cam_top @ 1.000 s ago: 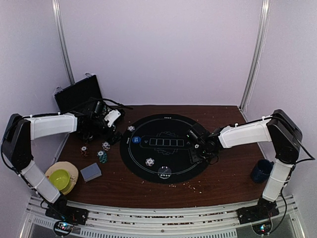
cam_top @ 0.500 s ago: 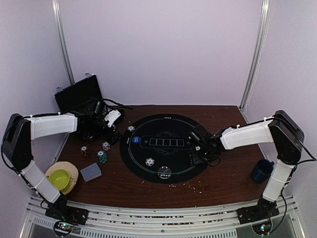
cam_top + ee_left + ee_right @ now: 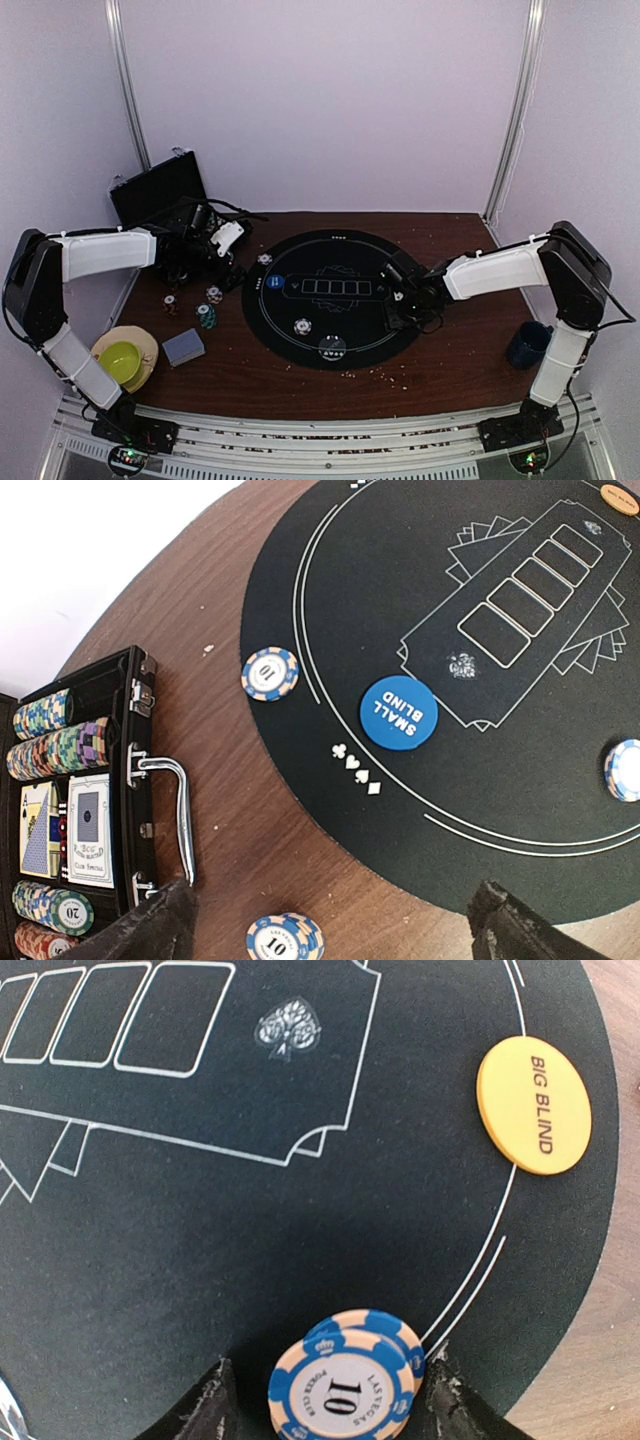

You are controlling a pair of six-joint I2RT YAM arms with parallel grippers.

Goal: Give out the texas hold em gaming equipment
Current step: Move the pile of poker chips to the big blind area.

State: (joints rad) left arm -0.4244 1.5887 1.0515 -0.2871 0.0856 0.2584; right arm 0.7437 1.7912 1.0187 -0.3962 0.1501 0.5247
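Poker chips point(image 3: 345, 1385), two blue-and-white ones stacked and marked 10, sit on the black felt mat point(image 3: 200, 1240) close to its edge. They lie between the fingertips of the right end effector point(image 3: 330, 1400). Its fingers point(image 3: 205, 1410) stand apart on either side of the stack, with a sliver of mat showing on one side. A yellow BIG BLIND disc point(image 3: 533, 1105) lies nearby on the mat's border line.

The left wrist view shows three other things:
- a blue SMALL BLIND disc point(image 3: 398, 712) on the mat
- a lone chip point(image 3: 270, 674) on the desk point(image 3: 230, 810), just off the mat
- the open black case point(image 3: 135, 770), holding chip rows and cards

The left end effector point(image 3: 335, 930) hangs spread wide, empty.

Only the overhead view shows a grey card deck point(image 3: 183, 347) at the left and a dark blue mug point(image 3: 527, 345) at the right.
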